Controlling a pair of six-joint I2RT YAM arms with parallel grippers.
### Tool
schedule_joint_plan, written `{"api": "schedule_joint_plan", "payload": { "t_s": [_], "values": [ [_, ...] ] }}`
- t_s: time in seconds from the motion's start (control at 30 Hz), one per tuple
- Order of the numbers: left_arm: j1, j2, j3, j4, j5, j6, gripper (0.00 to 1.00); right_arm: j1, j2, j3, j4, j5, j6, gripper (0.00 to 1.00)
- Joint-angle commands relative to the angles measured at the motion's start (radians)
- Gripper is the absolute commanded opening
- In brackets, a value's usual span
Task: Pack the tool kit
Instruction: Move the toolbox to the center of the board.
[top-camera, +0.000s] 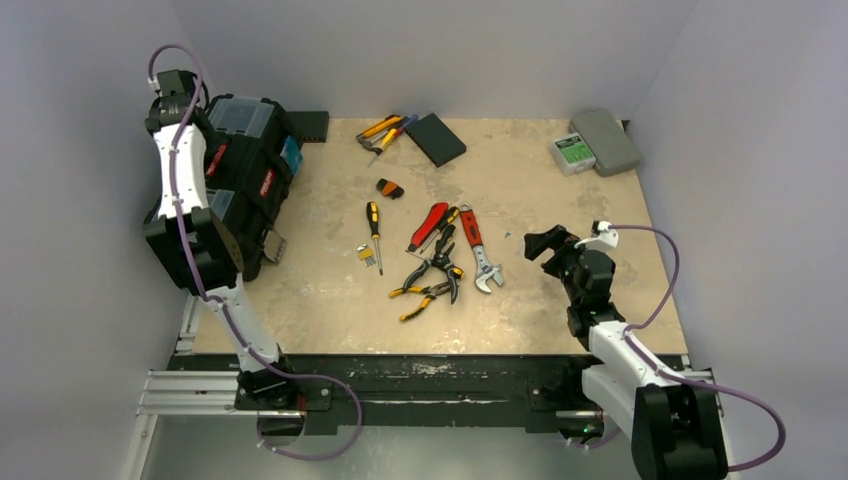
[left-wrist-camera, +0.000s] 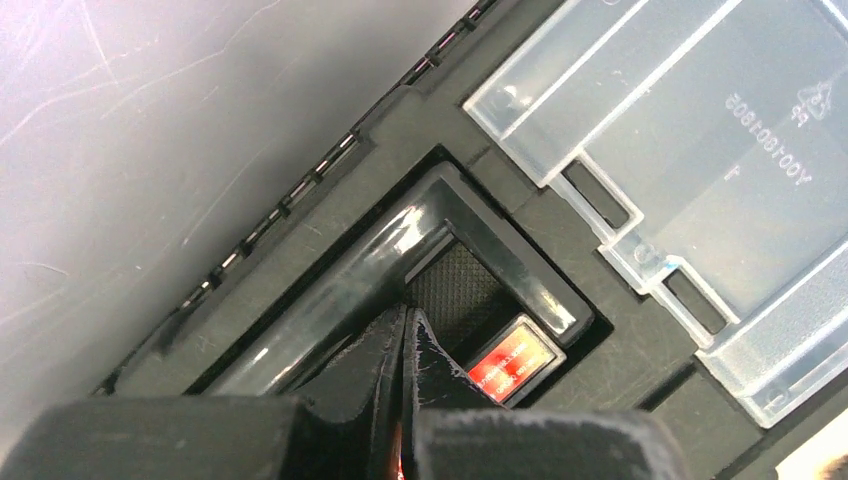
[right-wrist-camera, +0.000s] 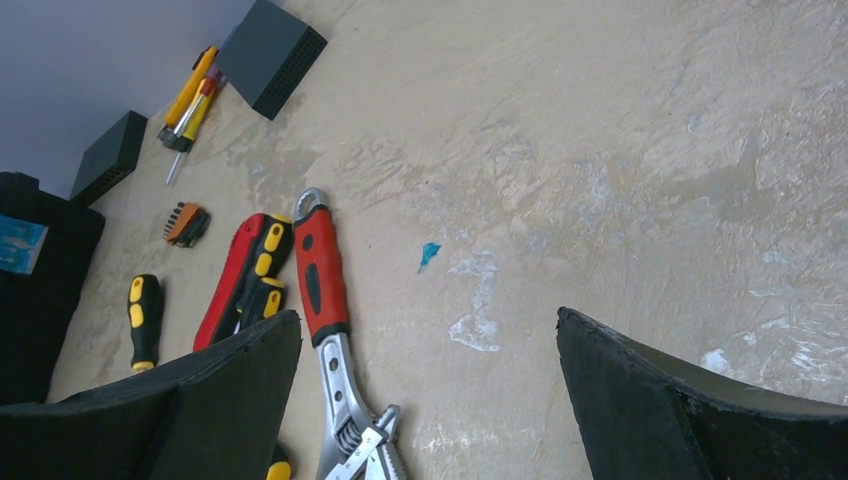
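Note:
The black toolbox (top-camera: 250, 165) stands at the table's left edge, and my left arm reaches over it. In the left wrist view my left gripper (left-wrist-camera: 408, 315) is shut, fingers pressed together with nothing between them. Their tips touch the toolbox's glossy handle (left-wrist-camera: 370, 265) beside a red label (left-wrist-camera: 510, 362) and a clear lid (left-wrist-camera: 700, 150). My right gripper (top-camera: 545, 243) (right-wrist-camera: 428, 315) hangs open above bare table, just right of the red-handled wrench (top-camera: 480, 250) (right-wrist-camera: 322, 285). A red utility knife, black pliers (top-camera: 437, 265), yellow pliers (top-camera: 422, 300) and a screwdriver (top-camera: 374, 228) lie mid-table.
At the back lie orange-handled tools (top-camera: 385, 130), a flat black box (top-camera: 435, 138) and a small bit holder (top-camera: 389, 188). A grey case (top-camera: 608, 140) with a green-labelled device (top-camera: 572, 152) sits at the back right. White walls close in on the left, back and right.

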Motion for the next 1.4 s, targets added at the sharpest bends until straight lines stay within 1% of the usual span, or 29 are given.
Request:
{"api": "schedule_joint_plan", "payload": {
  "t_s": [0.0,0.03,0.1,0.13,0.17,0.23,0.3,0.33,0.4,0.47,0.63,0.67,0.7,0.73,0.8,0.83,0.87,0.93,1.0,1.03,1.1,1.17,1.27,1.37],
  "values": [
    [-0.069,0.066,0.005,-0.183,0.124,0.093,0.00,0.001,-0.008,0.037,0.028,-0.003,0.000,0.99],
    [-0.074,0.065,-0.004,-0.200,0.182,0.100,0.00,0.001,-0.012,0.036,0.028,-0.004,0.000,0.99],
    [-0.084,0.053,-0.056,-0.211,0.399,0.152,0.00,0.000,-0.021,0.033,0.027,-0.004,0.000,0.99],
    [-0.094,0.041,-0.083,-0.208,0.454,0.159,0.00,0.000,-0.025,0.032,0.023,-0.004,-0.001,0.99],
    [-0.109,0.035,-0.100,-0.215,0.478,0.166,0.00,-0.001,-0.029,0.032,0.019,-0.005,0.000,0.99],
    [-0.148,0.051,-0.077,-0.287,0.524,0.205,0.00,-0.001,-0.039,0.031,0.016,-0.004,-0.002,0.99],
    [-0.190,0.072,-0.056,-0.377,0.530,0.234,0.00,0.001,-0.047,0.029,0.014,-0.004,-0.003,0.99],
    [-0.209,0.059,-0.071,-0.395,0.509,0.238,0.00,0.001,-0.050,0.031,0.009,-0.005,-0.005,0.99],
    [-0.239,0.009,-0.135,-0.363,0.457,0.225,0.00,0.000,-0.060,0.031,0.003,-0.003,-0.006,0.99],
    [-0.262,-0.031,-0.177,-0.341,0.435,0.199,0.00,0.000,-0.068,0.029,-0.001,0.000,-0.008,0.99],
    [-0.312,-0.088,-0.182,-0.315,0.484,0.123,0.00,0.000,-0.064,0.029,0.005,-0.004,-0.008,0.99],
    [-0.319,-0.100,-0.181,-0.300,0.492,0.107,0.02,0.000,-0.058,0.031,0.008,-0.003,-0.008,0.99],
    [-0.322,-0.112,-0.172,-0.290,0.499,0.092,0.08,0.000,-0.049,0.033,0.009,-0.004,-0.009,0.99],
    [-0.323,-0.124,-0.148,-0.290,0.500,0.082,0.17,0.000,-0.043,0.036,0.011,-0.004,-0.012,0.99],
    [-0.322,-0.145,-0.070,-0.316,0.458,0.073,0.36,0.000,-0.033,0.043,0.012,-0.032,-0.019,0.99],
    [-0.321,-0.155,0.001,-0.335,0.435,0.074,0.45,0.001,-0.029,0.045,0.013,-0.040,-0.021,0.99],
    [-0.320,-0.164,0.059,-0.356,0.409,0.076,0.53,0.001,-0.024,0.046,0.019,-0.047,-0.023,0.99],
    [-0.313,-0.178,0.174,-0.400,0.369,0.082,0.64,0.000,-0.011,0.050,0.031,-0.065,-0.027,0.99],
    [-0.302,-0.206,0.241,-0.422,0.353,0.088,0.72,0.002,0.009,0.058,0.041,-0.088,-0.029,0.99],
    [-0.295,-0.229,0.245,-0.417,0.349,0.090,0.76,0.002,0.022,0.064,0.048,-0.107,-0.032,0.99],
    [-0.278,-0.291,0.210,-0.389,0.325,0.095,0.85,0.004,0.051,0.074,0.074,-0.154,-0.033,0.99],
    [-0.251,-0.346,0.127,-0.330,0.316,0.096,0.90,0.006,0.081,0.081,0.115,-0.209,-0.027,0.99],
    [-0.174,-0.380,-0.007,-0.250,0.424,0.091,0.92,0.034,0.124,0.096,0.182,-0.274,-0.015,0.99],
    [-0.120,-0.346,-0.066,-0.208,0.478,0.104,0.94,0.057,0.166,0.153,0.155,-0.320,0.015,0.99]
  ]
}}
